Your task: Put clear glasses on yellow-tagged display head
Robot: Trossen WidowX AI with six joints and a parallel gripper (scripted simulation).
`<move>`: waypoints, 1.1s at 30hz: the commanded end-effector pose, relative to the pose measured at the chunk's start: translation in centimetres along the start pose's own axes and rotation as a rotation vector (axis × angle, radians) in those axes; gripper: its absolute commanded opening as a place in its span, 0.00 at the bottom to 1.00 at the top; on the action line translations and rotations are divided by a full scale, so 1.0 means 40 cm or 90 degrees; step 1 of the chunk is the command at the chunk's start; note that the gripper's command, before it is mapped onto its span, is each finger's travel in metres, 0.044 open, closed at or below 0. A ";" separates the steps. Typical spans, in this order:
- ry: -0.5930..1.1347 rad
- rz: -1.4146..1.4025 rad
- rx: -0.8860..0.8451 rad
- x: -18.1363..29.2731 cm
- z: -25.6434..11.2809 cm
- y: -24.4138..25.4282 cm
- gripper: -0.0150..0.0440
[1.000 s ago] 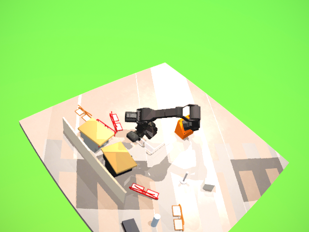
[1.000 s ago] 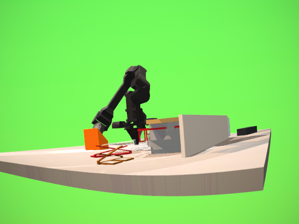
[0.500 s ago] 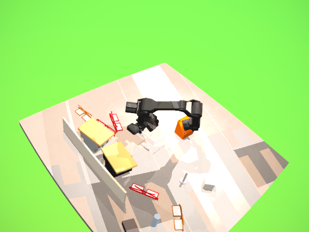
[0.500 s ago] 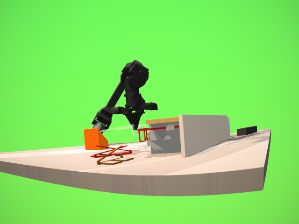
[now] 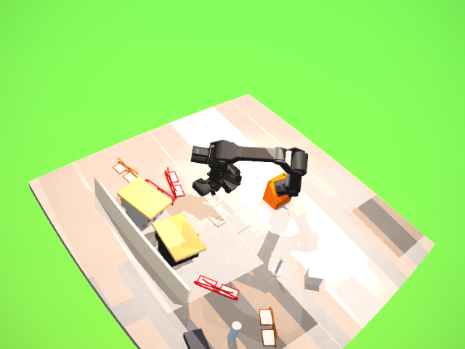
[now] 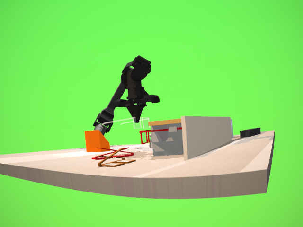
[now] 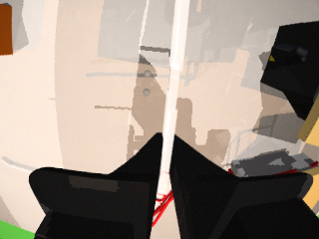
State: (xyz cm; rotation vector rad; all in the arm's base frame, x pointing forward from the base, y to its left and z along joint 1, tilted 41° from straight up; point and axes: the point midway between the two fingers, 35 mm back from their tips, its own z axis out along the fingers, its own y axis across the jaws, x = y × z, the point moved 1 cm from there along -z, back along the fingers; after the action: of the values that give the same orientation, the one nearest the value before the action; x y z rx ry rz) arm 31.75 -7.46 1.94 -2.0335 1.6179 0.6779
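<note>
My gripper point(image 5: 213, 193) point(image 6: 137, 121) point(image 7: 164, 138) is shut on the clear glasses point(image 6: 120, 120) point(image 7: 174, 65), holding them in the air. Their front is upright between the fingertips, and the temples reach towards the robot base. In the top view they are too faint to trace surely. The black display head point(image 5: 171, 255) point(image 7: 299, 70) bears a small yellow tag point(image 7: 272, 58) and stands under a yellow board, to the right in the wrist view. The other head point(image 5: 135, 216) point(image 6: 166, 146) is grey, under its own board, and wears red glasses point(image 6: 159, 129).
A long grey wall point(image 5: 139, 243) point(image 6: 208, 136) stands behind both heads. Other red and orange glasses lie on the table on both sides of the heads. A blue cylinder point(image 5: 233, 333), a dark box point(image 5: 195, 339), a small post point(image 5: 277, 267) and a grey block point(image 5: 313, 282) stand further off.
</note>
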 end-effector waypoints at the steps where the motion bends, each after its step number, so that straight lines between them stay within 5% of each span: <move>1: 0.021 0.052 -0.007 -0.029 -0.011 -0.009 0.25; 33: 0.171 0.557 0.049 -0.258 -0.051 -0.041 0.25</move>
State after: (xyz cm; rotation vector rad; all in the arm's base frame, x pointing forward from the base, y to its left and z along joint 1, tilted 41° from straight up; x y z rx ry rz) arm 31.84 -1.21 9.30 -1.4266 2.5849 0.6330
